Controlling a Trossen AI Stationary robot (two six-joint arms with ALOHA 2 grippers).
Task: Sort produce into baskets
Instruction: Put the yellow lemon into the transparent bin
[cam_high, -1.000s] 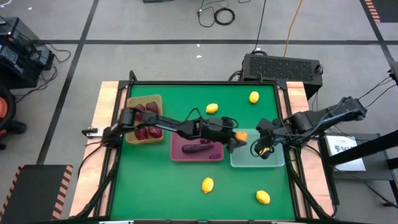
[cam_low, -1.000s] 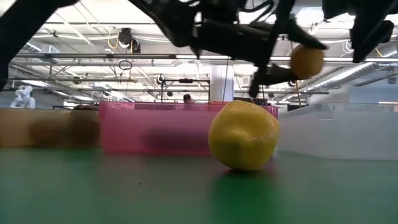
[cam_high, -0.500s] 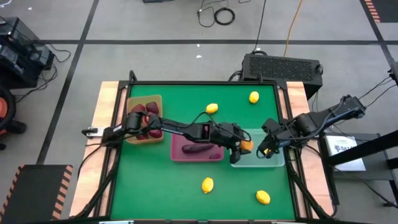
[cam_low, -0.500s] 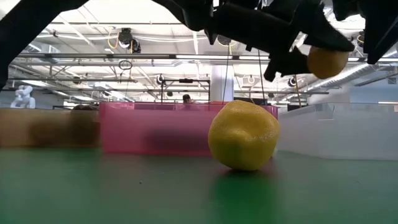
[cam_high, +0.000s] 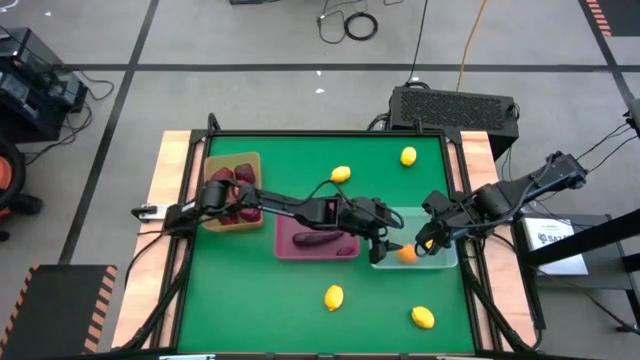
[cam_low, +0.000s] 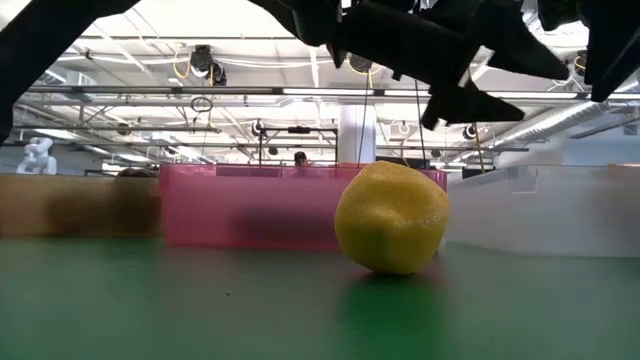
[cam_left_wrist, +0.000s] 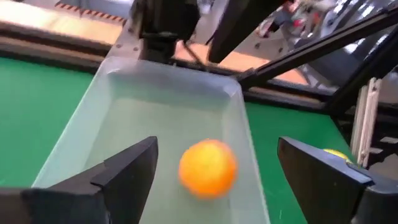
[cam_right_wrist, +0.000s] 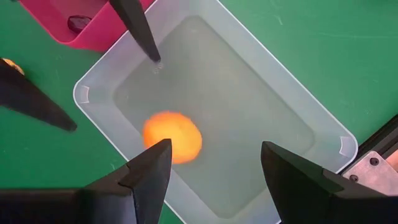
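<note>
left tool (cam_high: 388, 246) hangs with fingers wide apart over the clear tray's (cam_high: 440, 262) near edge. an orange fruit (cam_high: 407, 254) sits free inside, just beside it. right tool (cam_high: 428, 240), part open, holds nothing.

— Clear tray (cam_high: 415, 252)?
— One orange fruit (cam_high: 407, 254) inside.
— Pink tray (cam_high: 317, 240)?
— A purple eggplant (cam_high: 318, 238). Tan tray (cam_high: 232, 192) holds red fruits (cam_high: 233, 196). Four lemons (cam_high: 334, 297) loose on the table.

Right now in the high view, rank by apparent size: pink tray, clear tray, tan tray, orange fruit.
1. Clear tray and pink tray: look alike, both partly covered by arms, so unranked.
2. Tan tray, partly covered too.
3. Orange fruit, smallest by far.
</note>
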